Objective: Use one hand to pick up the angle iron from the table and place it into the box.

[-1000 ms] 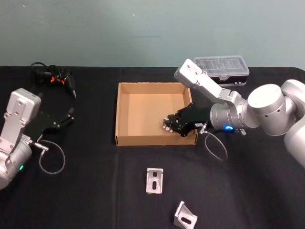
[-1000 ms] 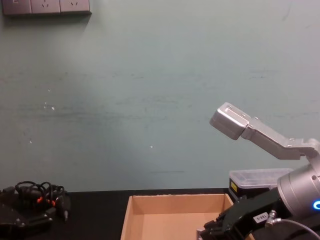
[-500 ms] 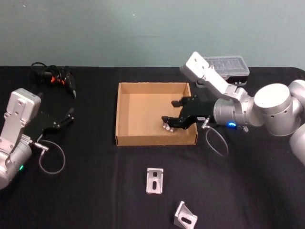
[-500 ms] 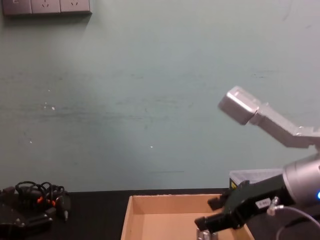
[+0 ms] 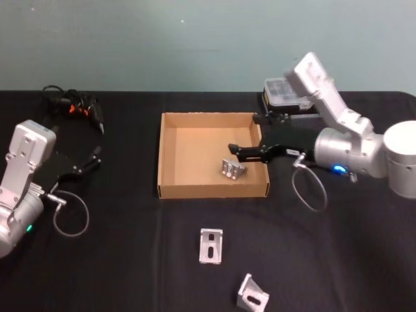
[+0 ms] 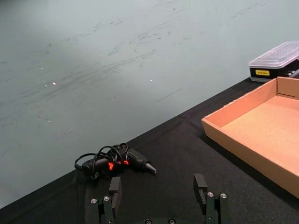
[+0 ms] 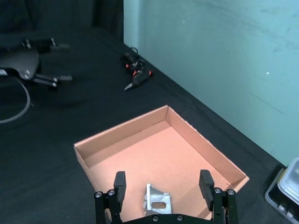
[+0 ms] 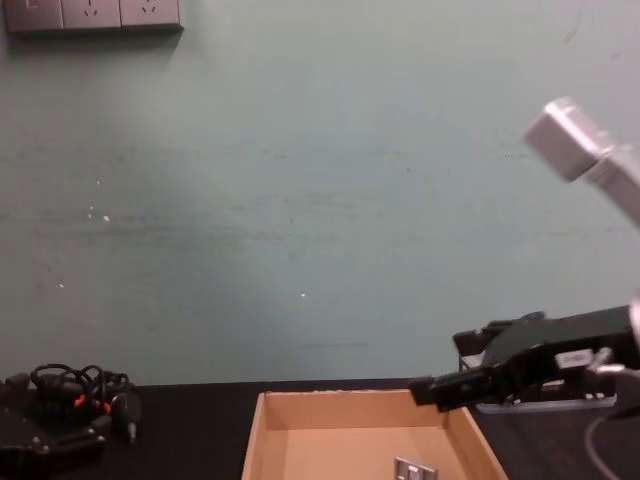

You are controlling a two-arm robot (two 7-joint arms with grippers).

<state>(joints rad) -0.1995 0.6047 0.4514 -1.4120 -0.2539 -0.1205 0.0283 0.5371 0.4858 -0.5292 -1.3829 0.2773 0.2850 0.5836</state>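
**Release completed; right arm due to clear the box.** The angle iron lies on the floor of the box, toward the box's front right corner and near its right wall. Whether it touches that wall is hard to tell from the head view.

The right gripper reaches in over the right wall with its jaws spread wide and nothing between them. The left gripper is parked near the left edge of the table, its jaws likewise spread.

A second angle iron and a third angle iron lie toward the table's front edge.

**Doing the step well.**
- Raise the fingers first, then draw back across the right wall.
- Keep the jaws apart so neither finger clips the upstanding flange.
- Mind the black case just behind the arm, near the table's far edge.

**What each view adds.**
- Right wrist view: the angle iron sits between and beyond the two fingers, apart from both and from the box walls. This view best supports the judgement that the piece is free.
- Chest view: seen from the side, the right gripper is above the box rim, with the angle iron well below it.
- Head view: it alone gives the layout of the pieces left on the table.
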